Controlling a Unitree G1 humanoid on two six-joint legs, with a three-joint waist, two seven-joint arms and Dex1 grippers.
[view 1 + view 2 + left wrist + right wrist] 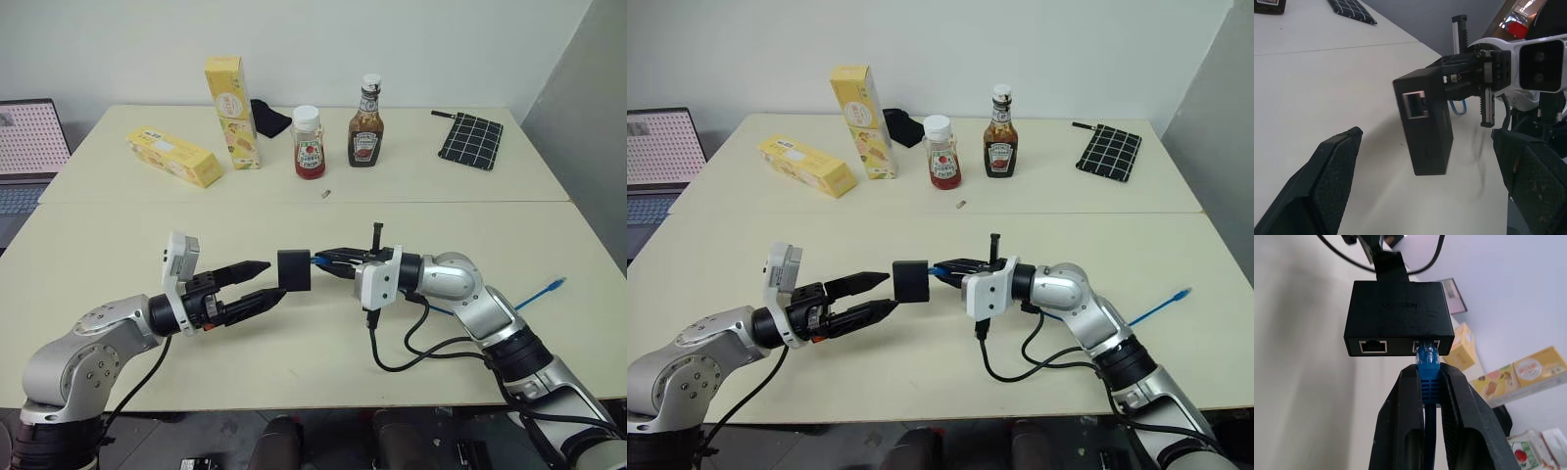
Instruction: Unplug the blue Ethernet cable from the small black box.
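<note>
Both arms reach in low over the table (118, 245). Right fingers (331, 260) pinch the blue cable (1427, 377) at its plug, still seated in the black box (294, 271), lifted between them. Left fingers (257, 284) gape wide just beside it.

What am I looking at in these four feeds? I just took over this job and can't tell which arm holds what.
Two feeds look down from the robot's head; the other two sit on its wrists. The right gripper is shut on the plug of the thin bright-blue Ethernet cable, still seated in the small matte-black box, which hangs above the pale table. The left gripper is open, its fingers just short of the box without touching. At the back stand two yellow cartons, two sauce bottles and a checked cloth.
</note>
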